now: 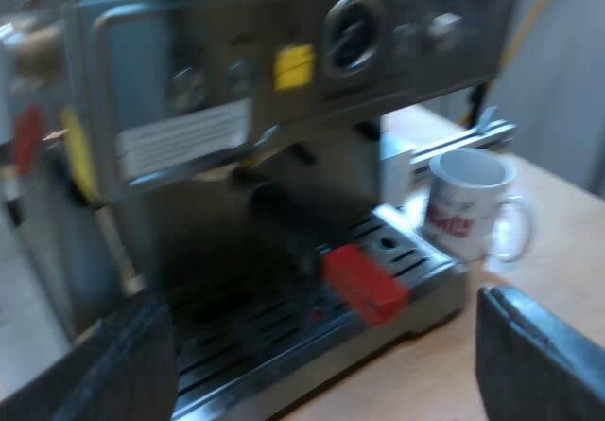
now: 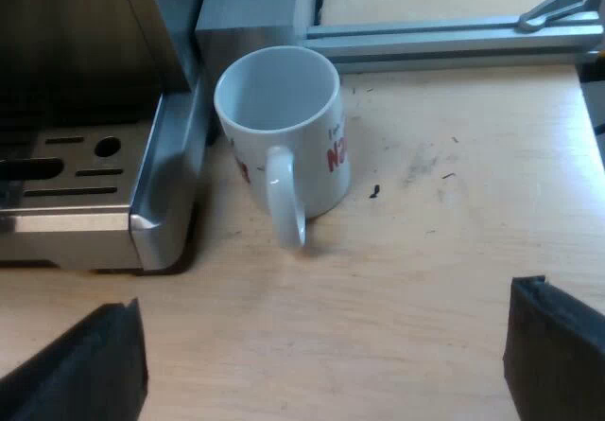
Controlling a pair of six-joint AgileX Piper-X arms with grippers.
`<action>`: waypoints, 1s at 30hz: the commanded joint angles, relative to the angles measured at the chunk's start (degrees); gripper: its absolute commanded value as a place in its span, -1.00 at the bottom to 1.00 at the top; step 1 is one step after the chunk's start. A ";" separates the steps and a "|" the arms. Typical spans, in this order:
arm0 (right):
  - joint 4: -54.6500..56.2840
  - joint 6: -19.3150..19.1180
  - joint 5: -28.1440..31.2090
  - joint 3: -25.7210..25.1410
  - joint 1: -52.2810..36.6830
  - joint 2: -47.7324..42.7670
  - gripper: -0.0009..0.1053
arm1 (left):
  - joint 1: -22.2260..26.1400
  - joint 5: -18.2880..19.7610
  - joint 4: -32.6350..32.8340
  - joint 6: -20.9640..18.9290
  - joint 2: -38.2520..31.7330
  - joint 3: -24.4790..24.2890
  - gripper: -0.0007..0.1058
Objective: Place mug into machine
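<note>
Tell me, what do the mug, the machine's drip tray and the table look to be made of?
Mug: probably glazed ceramic, white and glossy with red print. Drip tray: brushed metal, likely stainless steel, by its silver sheen. Table: pale wood or wood-look laminate, matt; which one is unclear.

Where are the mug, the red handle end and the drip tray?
mug point(image 2: 279, 99), right wrist view, on its inside wall.
red handle end point(image 1: 364, 284), left wrist view, on its top face.
drip tray point(image 2: 168, 170), right wrist view, on its metal side rim.
</note>
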 commanded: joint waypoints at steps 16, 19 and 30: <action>-3.13 -1.03 -4.12 2.55 0.10 1.86 0.48 | -17.01 6.01 -17.81 2.88 7.02 12.04 0.28; -6.24 -1.03 -4.12 5.48 0.10 1.86 0.48 | -16.99 6.01 -20.06 2.88 7.04 15.33 0.28; -17.56 -1.03 -5.16 16.99 0.10 2.13 0.48 | -16.99 6.01 -22.10 2.88 7.22 19.91 0.28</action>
